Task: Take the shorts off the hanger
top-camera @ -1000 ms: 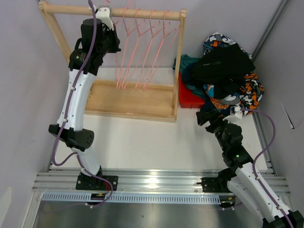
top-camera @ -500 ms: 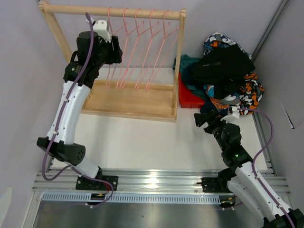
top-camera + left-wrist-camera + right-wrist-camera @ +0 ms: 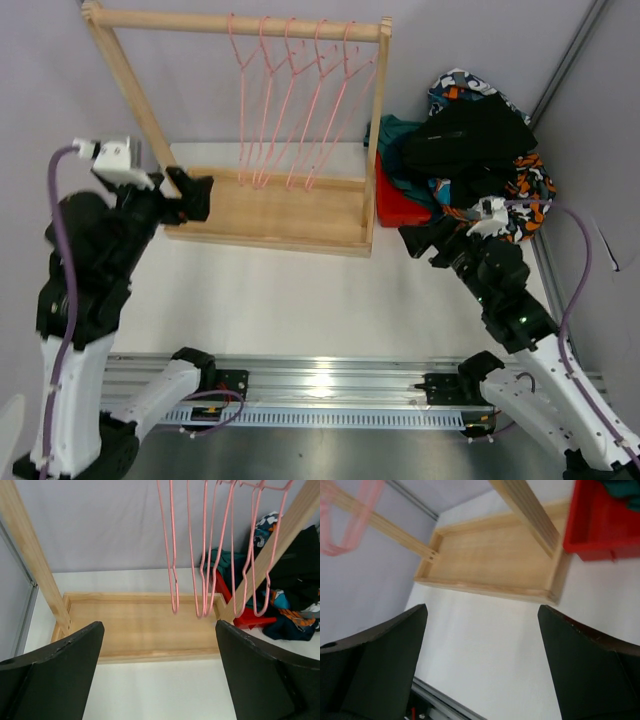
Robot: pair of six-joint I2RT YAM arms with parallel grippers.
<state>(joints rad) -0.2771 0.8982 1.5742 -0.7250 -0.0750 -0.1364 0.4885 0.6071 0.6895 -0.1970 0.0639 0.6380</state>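
Observation:
Several pink wire hangers (image 3: 290, 90) hang bare from the wooden rack's top rail (image 3: 240, 22); the left wrist view shows their lower loops (image 3: 202, 580). The shorts (image 3: 480, 150) lie in a mixed heap of black, teal and orange-patterned fabric on a red bin (image 3: 395, 205) to the right of the rack, also at the right edge of the left wrist view (image 3: 295, 590). My left gripper (image 3: 192, 196) (image 3: 159, 626) stands open and holds nothing, near the rack's front left corner. My right gripper (image 3: 418, 240) (image 3: 482, 608) is open and holds nothing, just in front of the bin.
The rack's wooden base tray (image 3: 270, 210) (image 3: 490, 560) sits at the back of the white table, with slanted posts (image 3: 30, 560) at each end. Grey walls close in at the left and back. A metal rail (image 3: 320, 385) runs along the near edge.
My left arm has pulled back from the top rail down to the near left and its gripper has opened. The leftmost hanger has shifted a little. The right arm shifted slightly.

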